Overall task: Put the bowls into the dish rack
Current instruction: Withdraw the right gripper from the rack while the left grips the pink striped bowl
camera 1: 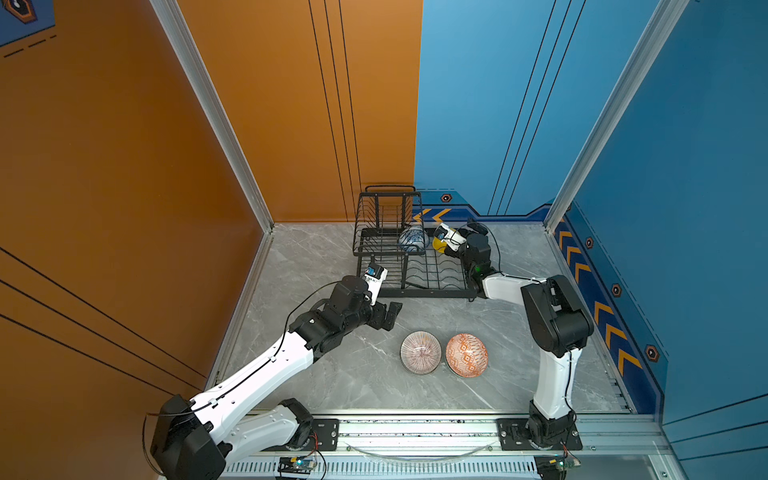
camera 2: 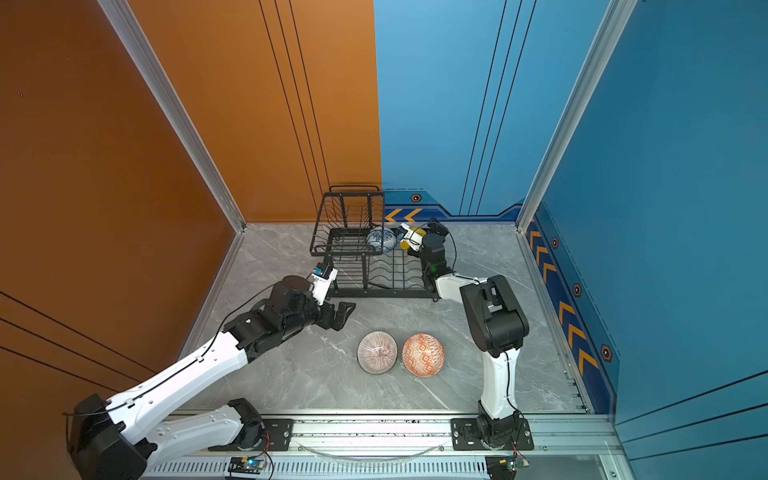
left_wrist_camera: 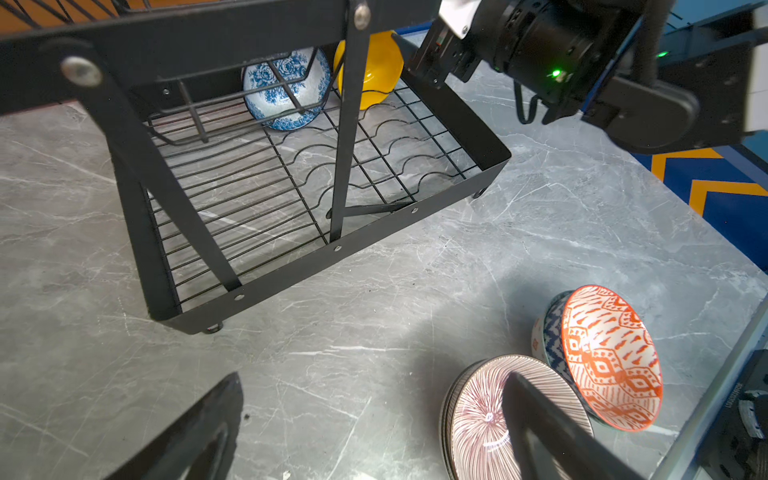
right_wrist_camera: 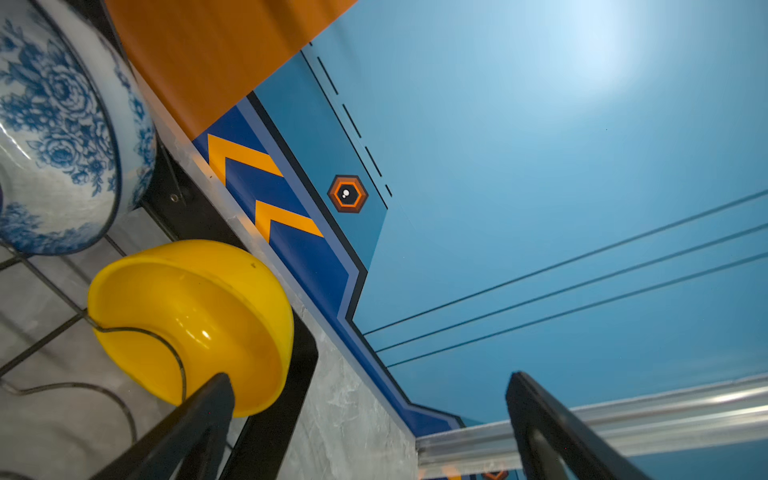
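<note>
standing on edge in the wire slots of the rack [camera 1: 428, 293], the yellow bowl [right_wrist_camera: 195, 324] occupies the far right corner of the lower tier in both top views, just beside the blue bowl [right_wrist_camera: 54, 145], which is also tipped up there, at the edge of the raised basket. the right gripper [right_wrist_camera: 370, 376] reaches over that corner with its jaws wide apart and nothing between them. in the right wrist view one finger overlaps the yellow bowl's rim, but whether it touches cannot be told. the left gripper [camera 1: 392, 316] hovers above the table [camera 1: 332, 374] near the rack's front left corner, jaws likewise apart and empty. two stacks of bowls sit mouth-up on the table in front of the rack, well apart from it: one topped by the striped bowl [camera 1: 420, 352] and, close beside it on the right, one topped by the orange bowl [camera 1: 466, 354]. the left wrist view shows one black finger in front of the striped bowl.
</note>
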